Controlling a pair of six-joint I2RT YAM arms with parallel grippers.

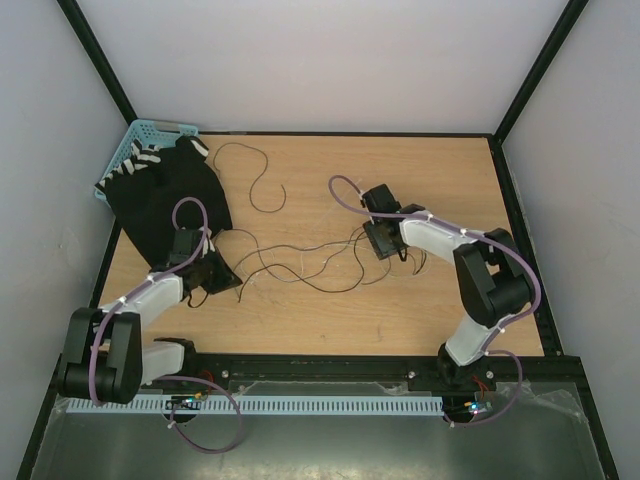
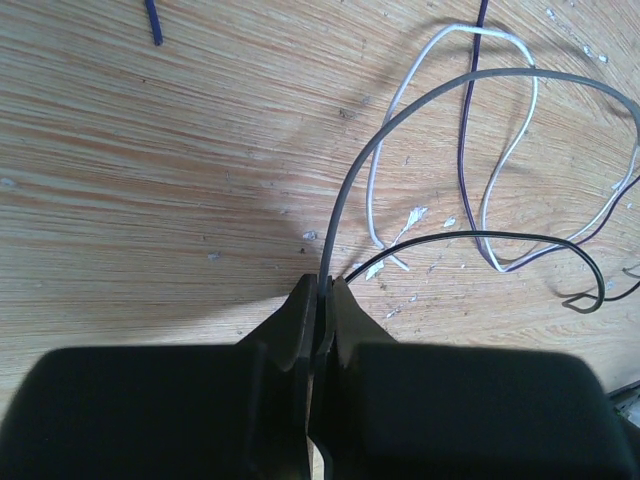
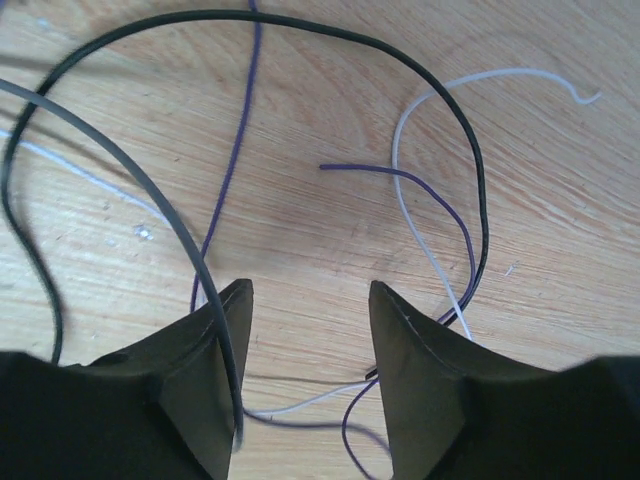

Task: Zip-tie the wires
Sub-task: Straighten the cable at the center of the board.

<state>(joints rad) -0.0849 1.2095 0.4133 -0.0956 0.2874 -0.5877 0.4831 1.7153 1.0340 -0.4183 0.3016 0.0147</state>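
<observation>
A robotics lab booth: white walls point(image 1: 330, 60), black framing point(image 1: 92, 50), wooden table point(image 1: 420, 170) (2 arms point(image 1: 440, 235) bolted on).

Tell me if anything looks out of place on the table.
The wires sprawl loose across the table, unbundled. A black cloth drapes from the blue basket at the far left corner.

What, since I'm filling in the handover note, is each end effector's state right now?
Left end effector: closed on a grey wire.
Right end effector: open, gripping nothing.

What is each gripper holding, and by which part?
Left gripper pinches one grey wire in its shut jaws; the wire's end is hidden. Right gripper stands open, holding nothing.
</observation>
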